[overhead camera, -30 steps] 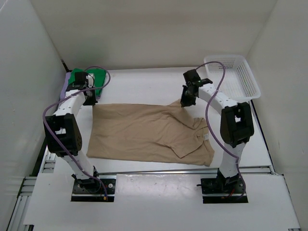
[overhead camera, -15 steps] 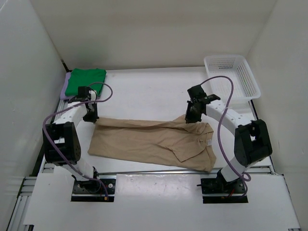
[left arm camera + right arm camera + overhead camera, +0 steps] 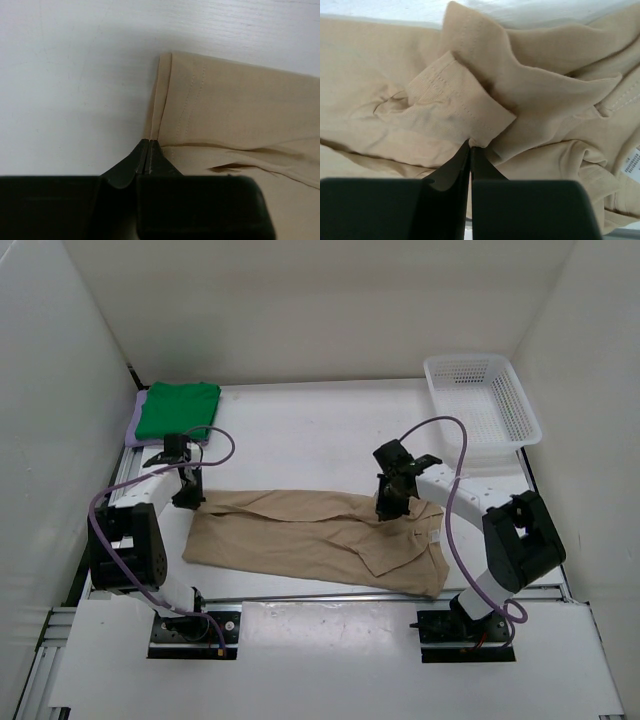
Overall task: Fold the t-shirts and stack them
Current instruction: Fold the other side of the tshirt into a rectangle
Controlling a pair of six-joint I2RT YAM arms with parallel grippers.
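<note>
Nearest, spread across the near half of the counter: a tan t-shirt, long side running left to right, bottom hem at the left, collar end at the right. Far edge of the cloth doubled toward the near side in a narrow fold. Right end rumpled, one sleeve lying loose over the body near the near-right corner.

At the shirt's far left corner: the left pincer, lowered onto the cloth and clamped on it. From the left wrist camera, both tips pressed together on the stitched hem, right at the corner; bare white counter to the left of the hem, folded tan layers to the right.

At the far edge, right of the middle: the right pincer, likewise down on the shirt and closed on it. From the right wrist camera, tips pinched on a bunched fold just beneath a ribbed sleeve cuff, with creased fabric on every side and a white label at the right margin.

Farther back, in the far left corner: a green t-shirt, folded, lying on top of a lavender garment, well apart from the tan one.

In the far right corner: a white mesh basket.
</note>
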